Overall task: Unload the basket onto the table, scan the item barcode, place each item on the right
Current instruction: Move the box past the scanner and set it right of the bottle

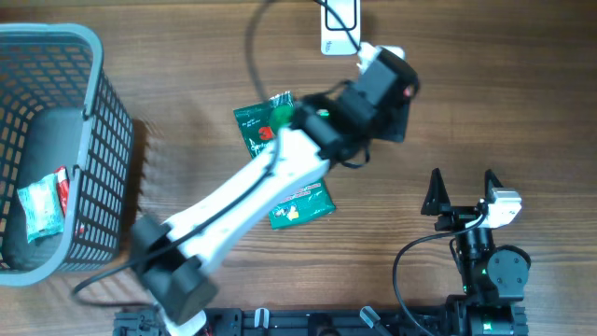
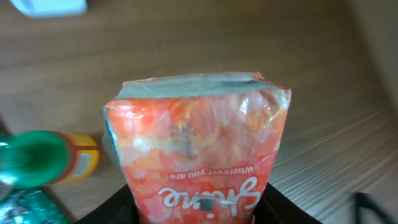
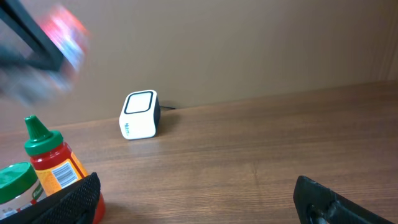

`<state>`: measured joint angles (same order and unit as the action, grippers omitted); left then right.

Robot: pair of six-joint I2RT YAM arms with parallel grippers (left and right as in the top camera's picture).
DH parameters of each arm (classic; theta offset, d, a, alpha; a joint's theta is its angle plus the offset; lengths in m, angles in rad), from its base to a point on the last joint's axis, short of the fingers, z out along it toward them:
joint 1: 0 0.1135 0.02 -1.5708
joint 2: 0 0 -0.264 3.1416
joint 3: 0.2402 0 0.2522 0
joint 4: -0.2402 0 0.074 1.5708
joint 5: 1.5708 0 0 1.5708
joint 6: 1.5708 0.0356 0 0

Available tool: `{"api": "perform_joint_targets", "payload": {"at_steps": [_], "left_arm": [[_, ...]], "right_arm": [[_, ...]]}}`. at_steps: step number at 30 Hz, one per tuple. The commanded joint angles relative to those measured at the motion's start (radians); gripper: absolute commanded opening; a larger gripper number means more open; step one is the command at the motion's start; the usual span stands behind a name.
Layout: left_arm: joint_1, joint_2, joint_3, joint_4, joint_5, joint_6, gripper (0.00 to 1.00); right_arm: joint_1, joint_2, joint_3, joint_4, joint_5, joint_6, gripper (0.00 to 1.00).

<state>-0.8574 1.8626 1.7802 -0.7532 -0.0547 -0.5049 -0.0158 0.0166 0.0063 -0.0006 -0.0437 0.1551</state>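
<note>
- Step in hand (judged): presenting the item to the reader. L gripper [image 1: 384, 79] is closed partway on the orange packet [image 2: 199, 143] and holds it clear of the table, just beside the scanner [image 1: 340, 28] on the robot's side.
- Grip: dark fingers clamp the packet's lower end. The sealed top edge points away from the wrist cam, and the printed front faces the cam w/ brand text upside-down.
- Barcode: not visible in any view — prob. on the far face, can't confirm.
- Next move calls for rotating the wrist so the barcode face meets the scanner's window, then holding it close & steady. The wrapper looks glossy + crinkled, so a flat, square-on pass is likely needed.
- R gripper [image 1: 462, 191]: jaws spread wide, nothing in them, well apart from the scanner toward the robot base.
- Around: green packet [image 1: 263, 121] lies near the scanner, partly under the L arm.
- Sauce bottle [image 3: 50, 158] and green-lidded jar [image 3: 15, 180] stand to one side of the scanner, nearer the robot.
- Basket [image 1: 93, 121] is well apart from the scanner, w/ a wrapped item [image 1: 42, 207] inside.
- In the way (judged): the bottle's tall cap sits near the packet's path — a low sweep could knock it.
</note>
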Motion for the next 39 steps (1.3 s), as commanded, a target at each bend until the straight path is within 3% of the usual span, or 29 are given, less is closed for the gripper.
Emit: {"api": "perform_joint_targets", "payload": {"at_steps": [1,8,16,19,21,27,32,35,39], "left_arm": [[-0.033,0.121,0.008,0.013,0.005,0.031,0.50],[-0.055,0.310,0.006,-0.060,0.005,0.029,0.50],[-0.054,0.328,0.006,-0.175,-0.086,0.057,0.52],[-0.055,0.320,0.007,-0.177,-0.085,0.057,0.70],[-0.054,0.296,0.010,-0.180,-0.086,0.057,0.72],[-0.054,0.127,0.074,-0.222,-0.138,0.141,0.68],[0.015,-0.113,0.146,-0.344,-0.363,0.161,0.69],[0.124,-0.243,0.146,-0.356,-0.381,0.160,0.70],[0.418,-0.407,0.146,-0.370,-0.381,0.149,0.69]], "right_arm": [[0.006,0.000,-0.001,0.002,-0.004,-0.014,1.00],[0.006,0.000,-0.001,0.002,-0.004,-0.014,1.00],[0.006,0.000,-0.001,0.002,-0.005,-0.014,1.00],[0.006,0.000,-0.001,0.002,-0.004,-0.014,1.00],[0.006,0.000,-0.001,0.002,-0.004,-0.014,1.00],[0.006,0.000,-0.001,0.002,-0.004,-0.014,1.00],[0.006,0.000,-0.001,0.002,-0.004,-0.014,1.00],[0.006,0.000,-0.001,0.002,-0.004,-0.014,0.99],[0.006,0.000,-0.001,0.002,-0.004,-0.014,1.00]]}}
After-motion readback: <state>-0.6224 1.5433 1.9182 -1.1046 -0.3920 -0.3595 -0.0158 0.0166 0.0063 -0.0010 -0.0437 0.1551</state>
